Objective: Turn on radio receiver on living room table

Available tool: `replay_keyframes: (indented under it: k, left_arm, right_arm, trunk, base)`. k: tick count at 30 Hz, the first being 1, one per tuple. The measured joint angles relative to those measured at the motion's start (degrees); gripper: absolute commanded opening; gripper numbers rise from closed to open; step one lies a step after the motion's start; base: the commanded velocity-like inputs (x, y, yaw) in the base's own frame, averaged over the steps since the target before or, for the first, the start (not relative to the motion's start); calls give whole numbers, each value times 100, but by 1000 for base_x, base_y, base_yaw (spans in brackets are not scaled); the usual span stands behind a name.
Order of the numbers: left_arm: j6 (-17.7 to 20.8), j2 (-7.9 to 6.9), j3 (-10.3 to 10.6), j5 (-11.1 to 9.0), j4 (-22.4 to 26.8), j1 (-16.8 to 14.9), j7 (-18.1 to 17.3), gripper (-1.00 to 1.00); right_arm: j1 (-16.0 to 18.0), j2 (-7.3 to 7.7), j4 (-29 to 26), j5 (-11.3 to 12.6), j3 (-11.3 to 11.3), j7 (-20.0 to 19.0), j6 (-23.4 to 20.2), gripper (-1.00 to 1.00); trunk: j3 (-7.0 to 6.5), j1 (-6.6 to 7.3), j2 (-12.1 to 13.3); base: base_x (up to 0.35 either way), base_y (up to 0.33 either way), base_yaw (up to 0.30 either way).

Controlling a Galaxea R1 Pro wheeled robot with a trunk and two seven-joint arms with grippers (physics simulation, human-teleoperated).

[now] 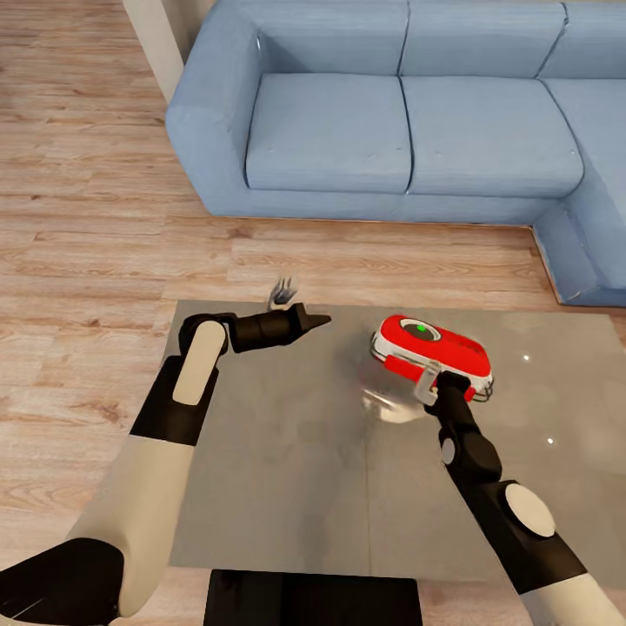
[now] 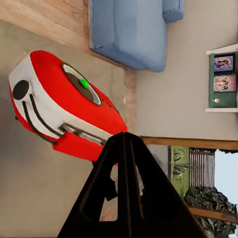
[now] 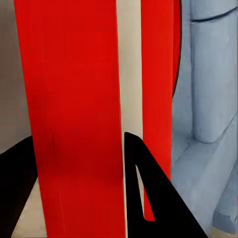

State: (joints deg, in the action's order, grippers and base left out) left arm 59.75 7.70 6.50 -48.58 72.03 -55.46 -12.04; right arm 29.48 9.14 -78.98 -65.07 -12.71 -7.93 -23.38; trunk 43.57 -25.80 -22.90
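Our right gripper (image 1: 437, 382) is nearest: its fingers straddle the near edge of the radio receiver (image 1: 432, 349), pinching it, probably to hold it up. The radio is held tilted above the table (image 1: 287, 452), green light on its face, blue sofa (image 1: 391, 113) behind. Left gripper (image 1: 311, 320) hovers well left of it, fingers pressed together, likely as a poker for the button.

red radio receiver (image 1: 432, 355) is held above the grey table (image 1: 287, 461), green light lit.
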Motion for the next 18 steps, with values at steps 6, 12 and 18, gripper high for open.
replay_keyframes:
  k: [6,12,18]
  left_arm:
    - [-31,-57,0,11,-299,0,8,-100]
    - [-59,-62,9,324,-660,0,11,-100]
    - [-82,-65,30,488,-960,0,8,-100]
  right_arm:
    - [455,-8,-87,-59,773,-1838,-18,-100]
    - [1178,-6,-136,-46,1522,-3578,-137,-100]
    - [1541,20,-168,-58,1645,-3969,-383,-100]
  trunk:
    - [0,1,-1]
    - [0,0,-1]
    - [-1,1,-3]
  base:
    - [0,0,0]
    - [0,0,0]
    - [0,0,0]
